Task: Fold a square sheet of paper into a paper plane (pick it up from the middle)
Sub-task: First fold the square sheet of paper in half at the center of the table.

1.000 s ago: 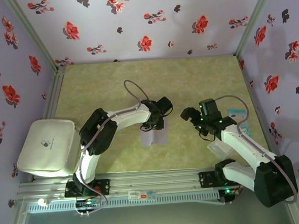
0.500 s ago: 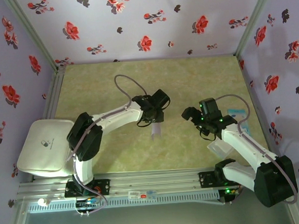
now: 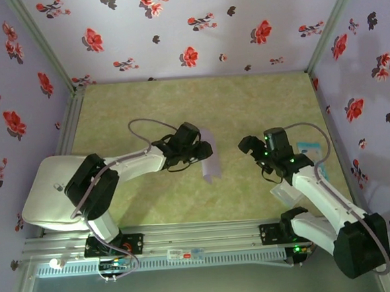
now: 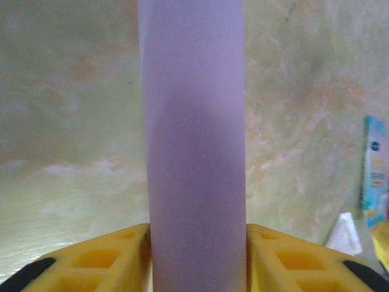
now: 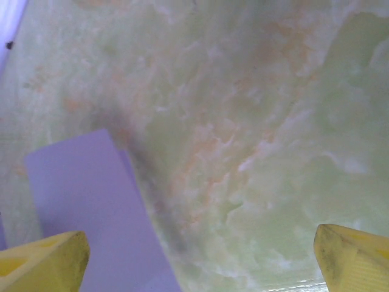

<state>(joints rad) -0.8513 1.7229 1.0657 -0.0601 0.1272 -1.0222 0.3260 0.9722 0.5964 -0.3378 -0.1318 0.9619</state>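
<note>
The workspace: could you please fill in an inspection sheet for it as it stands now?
Surface: green marbled tabletop, no spills seen.
Job's things: lavender sheet, bent into a narrow strip, sits between the left gripper's fingers.
Clutter: white pouch at the left edge; light-blue card and translucent plastic square by the right arm.
Grippers: left gripper shut on the sheet; right gripper open, empty.
Cables: left grey cable and right grey cable loop over their arms.
Surroundings: floral lavender walls; metal rail at the near edge.

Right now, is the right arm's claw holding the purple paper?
No, the right gripper is open and empty; the sheet of paper is pinched in the left gripper.
</note>
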